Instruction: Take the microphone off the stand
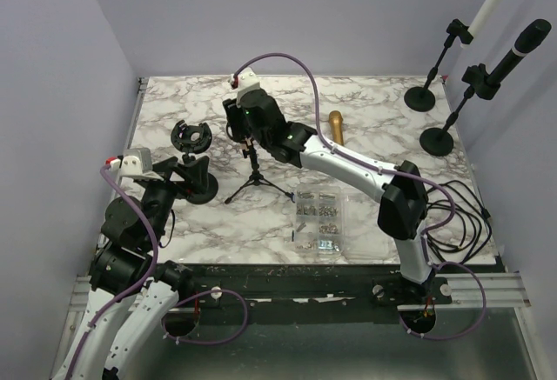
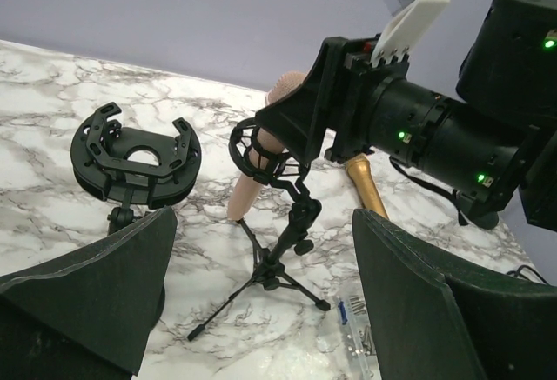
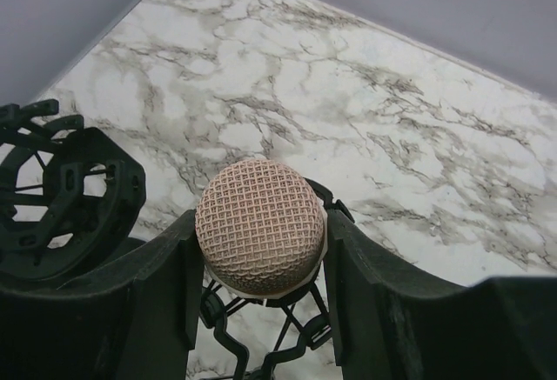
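From above, the right arm reaches over the marble desk (image 1: 365,102) to the small tripod stand (image 1: 258,180) near its middle. The right gripper (image 1: 244,133) sits over the top of the stand and hides what it carries. An empty shock mount (image 1: 191,136) stands at ten o'clock from the tripod. A gold microphone (image 1: 336,126) lies at two o'clock and a clear parts box (image 1: 318,219) at four o'clock. The left gripper (image 1: 193,174) is held high at nine o'clock, just beside the stand.

The left wrist view shows the pink microphone (image 2: 259,150) tilted in the stand's shock mount (image 2: 261,161). Its body pokes out below towards seven o'clock, and its head is tucked between the right gripper's fingers. The left gripper's own fingers (image 2: 96,297) are spread wide with nothing between them. The tripod stands well beyond them at six o'clock.

In the right wrist view, the microphone's mesh head fills the gap between the two fingers (image 3: 165,297). Both fingers seem to press its sides, so I judge the right gripper clamped on the head. The mount's black cradle shows directly beneath, at six o'clock.

As I read it, the approach and the grasp are done. The microphone is still seated in the mount, so the removal itself remains: drawing it out along its tilted axis. The stand is light and nothing holds it down, so it may lift with the microphone.
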`<state>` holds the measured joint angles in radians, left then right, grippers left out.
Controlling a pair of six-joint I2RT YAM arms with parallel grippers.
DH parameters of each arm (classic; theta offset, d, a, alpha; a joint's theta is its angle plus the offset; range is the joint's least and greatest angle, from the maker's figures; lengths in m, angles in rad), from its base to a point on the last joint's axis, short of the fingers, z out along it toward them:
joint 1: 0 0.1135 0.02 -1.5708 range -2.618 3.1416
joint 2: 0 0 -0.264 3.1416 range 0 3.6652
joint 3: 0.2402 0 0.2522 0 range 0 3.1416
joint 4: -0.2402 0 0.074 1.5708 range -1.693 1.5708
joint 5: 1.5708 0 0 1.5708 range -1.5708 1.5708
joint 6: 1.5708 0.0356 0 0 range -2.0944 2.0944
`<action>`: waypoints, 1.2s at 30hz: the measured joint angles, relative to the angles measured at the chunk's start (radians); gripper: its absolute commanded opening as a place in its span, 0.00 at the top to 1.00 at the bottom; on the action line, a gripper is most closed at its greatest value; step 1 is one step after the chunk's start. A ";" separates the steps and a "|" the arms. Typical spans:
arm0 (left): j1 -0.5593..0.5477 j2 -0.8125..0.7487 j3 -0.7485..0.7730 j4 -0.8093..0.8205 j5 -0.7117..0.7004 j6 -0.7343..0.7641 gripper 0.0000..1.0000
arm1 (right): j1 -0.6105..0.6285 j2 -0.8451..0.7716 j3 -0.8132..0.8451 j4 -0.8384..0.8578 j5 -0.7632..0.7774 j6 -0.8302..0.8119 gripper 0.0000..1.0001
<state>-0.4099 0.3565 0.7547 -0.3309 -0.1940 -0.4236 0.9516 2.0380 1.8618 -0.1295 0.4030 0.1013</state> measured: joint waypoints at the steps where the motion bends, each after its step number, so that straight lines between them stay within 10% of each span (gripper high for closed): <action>1: 0.002 0.001 0.000 0.000 0.002 0.000 0.16 | 0.000 -0.002 0.011 -0.003 0.000 -0.002 0.84; 17: 0.019 0.013 -0.001 0.000 0.024 -0.008 0.16 | 0.000 -0.126 0.248 -0.096 0.003 -0.062 0.96; 27: 0.029 0.015 -0.005 0.001 0.034 -0.011 0.16 | 0.000 -0.588 -0.160 0.259 0.135 -0.160 0.96; 36: 0.031 0.017 -0.006 0.002 0.050 -0.014 0.16 | -0.059 -0.520 -0.301 0.227 0.385 -0.269 0.99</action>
<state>-0.3786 0.3733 0.7490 -0.3290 -0.1440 -0.4377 0.8925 1.5181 1.5612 0.0978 0.7883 -0.1673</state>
